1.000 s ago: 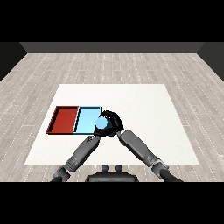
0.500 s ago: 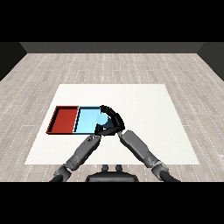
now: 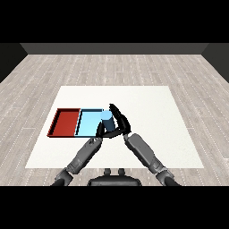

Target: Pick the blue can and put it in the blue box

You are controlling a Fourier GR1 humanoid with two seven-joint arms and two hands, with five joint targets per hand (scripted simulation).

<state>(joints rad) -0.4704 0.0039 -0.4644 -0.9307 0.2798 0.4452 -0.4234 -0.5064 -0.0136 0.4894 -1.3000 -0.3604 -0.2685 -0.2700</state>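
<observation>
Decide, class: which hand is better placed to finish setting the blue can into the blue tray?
The right hand: its fingers flank the blue can, already at the light blue tray's right edge. The left hand sits lower, below the can.

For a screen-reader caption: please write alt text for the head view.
A blue cylindrical can stands at the right edge of the light blue tray, the black right hand open beside it. The black left hand is close by; a red tray adjoins on the white table.
</observation>
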